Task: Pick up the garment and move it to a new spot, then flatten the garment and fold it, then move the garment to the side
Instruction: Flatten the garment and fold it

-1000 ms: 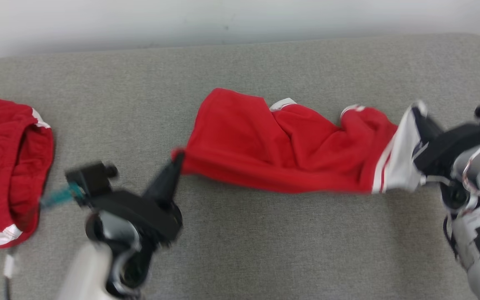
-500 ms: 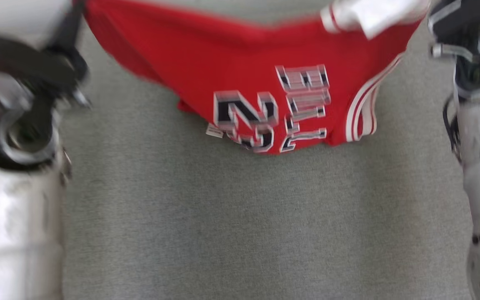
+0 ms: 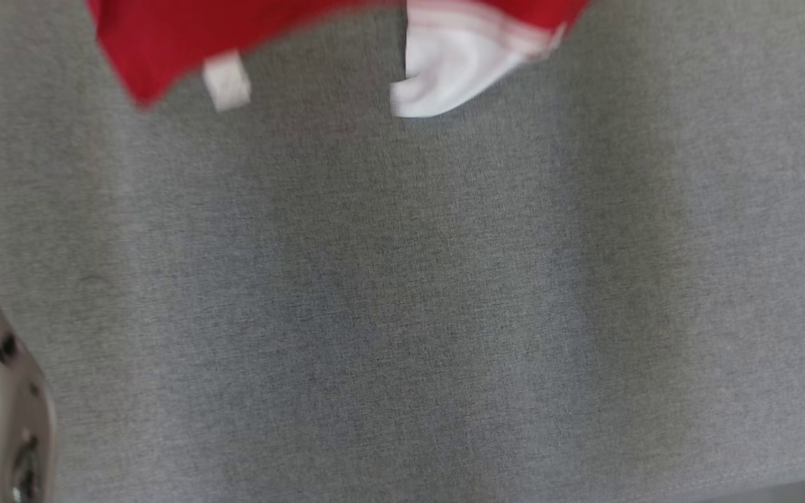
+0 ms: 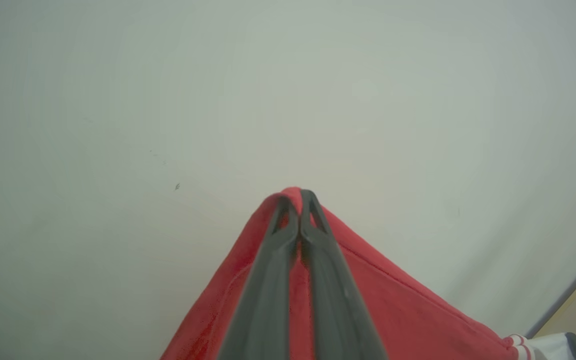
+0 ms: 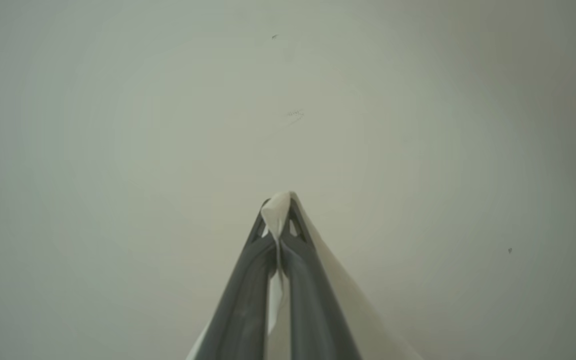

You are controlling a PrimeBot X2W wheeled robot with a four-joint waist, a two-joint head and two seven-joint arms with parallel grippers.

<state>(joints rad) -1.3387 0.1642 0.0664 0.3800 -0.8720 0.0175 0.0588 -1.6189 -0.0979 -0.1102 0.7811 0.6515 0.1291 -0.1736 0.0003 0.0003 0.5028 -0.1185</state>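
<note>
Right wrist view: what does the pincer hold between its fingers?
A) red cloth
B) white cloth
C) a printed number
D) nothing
B: the right pincer is shut on a white fold of the garment, which sticks out at its fingertips.

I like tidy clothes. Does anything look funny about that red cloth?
Nothing looks torn or spilled. The red garment hangs crookedly over the grey surface: its white flap droops low and a small white tag dangles out.

Nothing legible: the white tag [image 3: 226, 82] on the garment [image 3: 158, 42] looks blank, perhaps blurred.
</note>
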